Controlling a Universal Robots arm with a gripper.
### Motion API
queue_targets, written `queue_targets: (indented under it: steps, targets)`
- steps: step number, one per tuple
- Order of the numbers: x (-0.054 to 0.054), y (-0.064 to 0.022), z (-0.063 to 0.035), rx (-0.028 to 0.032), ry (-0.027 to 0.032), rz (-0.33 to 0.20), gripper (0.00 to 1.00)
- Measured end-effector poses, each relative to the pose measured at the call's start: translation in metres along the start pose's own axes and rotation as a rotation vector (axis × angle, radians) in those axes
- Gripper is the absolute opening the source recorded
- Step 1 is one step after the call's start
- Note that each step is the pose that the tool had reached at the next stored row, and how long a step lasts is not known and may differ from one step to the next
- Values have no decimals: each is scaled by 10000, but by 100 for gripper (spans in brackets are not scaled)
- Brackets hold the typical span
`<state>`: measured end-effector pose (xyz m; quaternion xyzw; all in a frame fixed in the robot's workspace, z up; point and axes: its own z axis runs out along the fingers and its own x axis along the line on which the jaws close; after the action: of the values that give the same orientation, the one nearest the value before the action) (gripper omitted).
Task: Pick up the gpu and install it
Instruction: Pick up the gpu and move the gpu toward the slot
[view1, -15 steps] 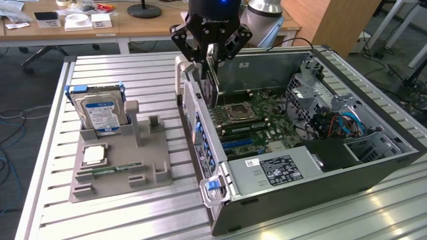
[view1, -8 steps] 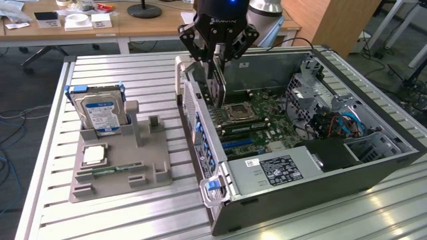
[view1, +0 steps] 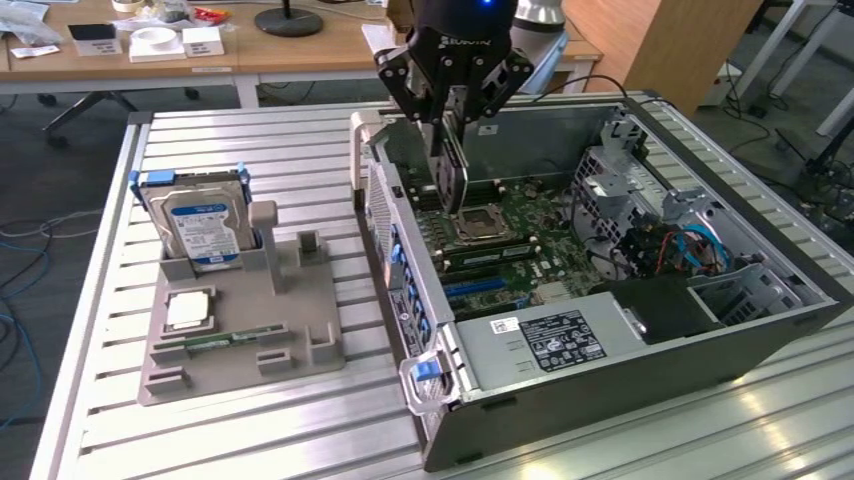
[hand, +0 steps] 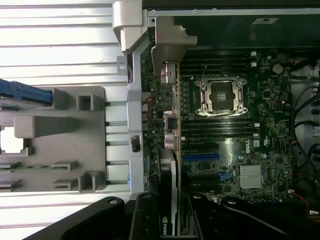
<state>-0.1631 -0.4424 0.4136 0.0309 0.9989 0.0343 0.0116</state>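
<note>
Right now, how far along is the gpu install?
Done: the gpu is off the gray holder, where the hard drive stands. In hand: the fingers grip the card upright inside the open case, above the motherboard. Left: it does not look seated in a slot yet.

The gpu (hand: 167, 187) is black, the motherboard (hand: 240, 145) green, the tray (view1: 240, 305) grey.
</note>
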Motion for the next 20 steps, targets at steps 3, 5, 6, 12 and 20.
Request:
queue_targets:
  steps: [3,5,6,12,20]
  targets:
    - [-54,3,1,0,0,0,27]
    - [-89,5,2,0,0,-1,27]
    - [-105,6,3,0,0,-1,27]
    - [-201,12,5,0,0,0,27]
    - [-322,20,8,0,0,0,27]
